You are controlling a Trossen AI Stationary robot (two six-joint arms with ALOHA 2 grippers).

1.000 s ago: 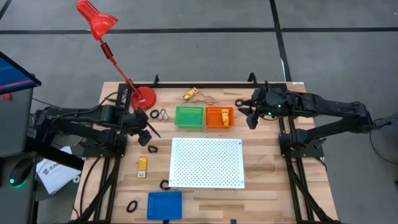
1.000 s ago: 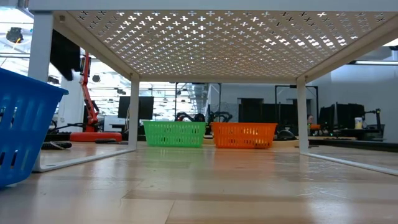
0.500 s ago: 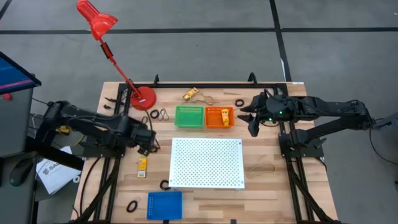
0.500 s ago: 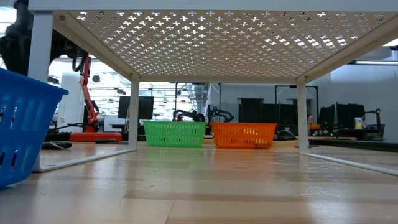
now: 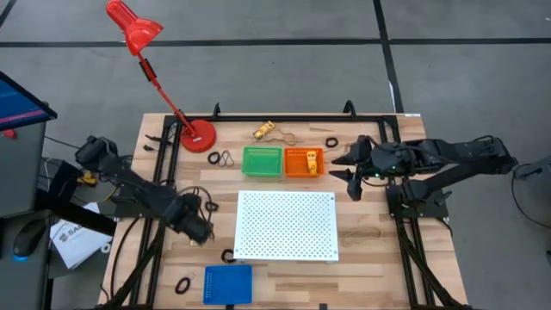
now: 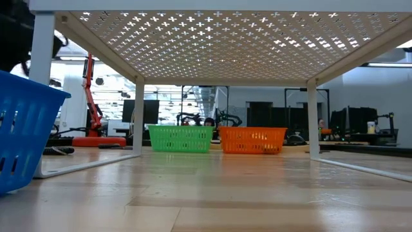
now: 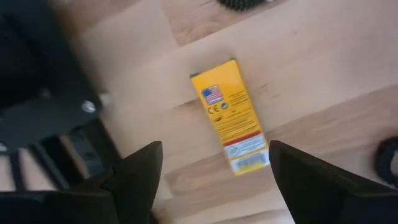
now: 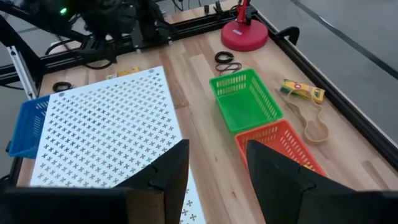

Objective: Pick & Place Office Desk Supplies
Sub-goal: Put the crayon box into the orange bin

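The left gripper (image 7: 211, 171) hangs low over the left part of the wooden table (image 5: 362, 250), its two dark fingers (image 7: 140, 171) spread wide with nothing between them, and the yellow block (image 7: 231, 124) lies flat on the wood in the gap ahead of them, a small printed box turned slightly askew to the fingers' line. In the high view the arm hides the block, so how close the fingers are to the wood is hard to judge. To do this grasp well, the wrist should turn until the fingers face the block's two long sides, then descend straight so one finger lands on each side before closing; closing across the long axis or on a corner would likely spin the box away. A black ring (image 7: 390, 158) lies near the block's lower end and should stay outside the grip. The orange tray (image 5: 303, 162) already holds a similar yellow piece, so it is the probable destination, beside the green tray (image 5: 262, 161) and beyond the white perforated board (image 5: 287, 226). The right gripper (image 5: 352, 165) waits just right of the orange tray, its fingers (image 8: 165, 177) parted and empty, and it sits close to the carry path. The blue tray (image 5: 227, 283) stands at the near edge.
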